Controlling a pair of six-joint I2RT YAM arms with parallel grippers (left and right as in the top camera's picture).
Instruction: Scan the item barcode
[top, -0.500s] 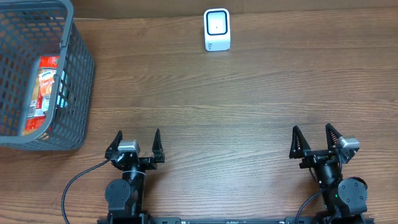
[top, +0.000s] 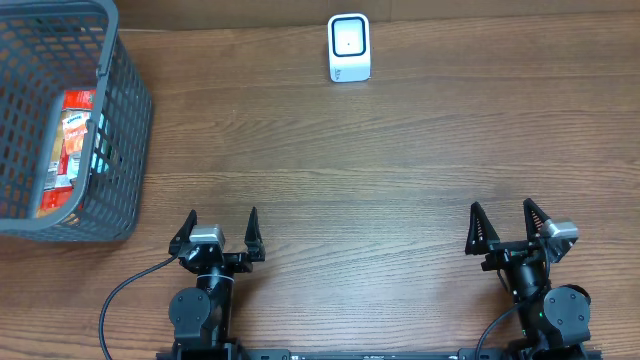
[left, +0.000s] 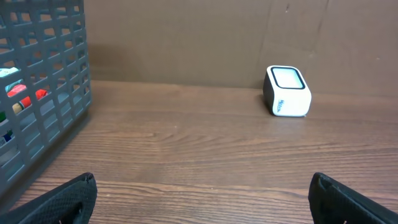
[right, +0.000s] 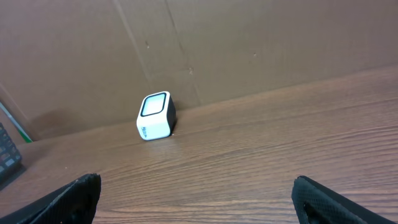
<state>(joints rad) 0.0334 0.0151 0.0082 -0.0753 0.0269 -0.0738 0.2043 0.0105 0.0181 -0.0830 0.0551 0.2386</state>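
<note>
Idling with left pincer (top: 220, 228) and right pincer (top: 507, 222) gaping empty, facing item (top: 72, 140) inside basket (top: 130, 120), forward-left of the nearer left pincer.

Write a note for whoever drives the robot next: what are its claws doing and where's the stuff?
Left gripper: open, empty, over the table near its front edge.
Right gripper: open, empty, likewise.
Red packet: inside the grey basket, far left.
White scanner: back of the table, middle.
Done: nothing; the packet is untouched.
Left to do: lift the packet out and show its barcode to the scanner.
</note>
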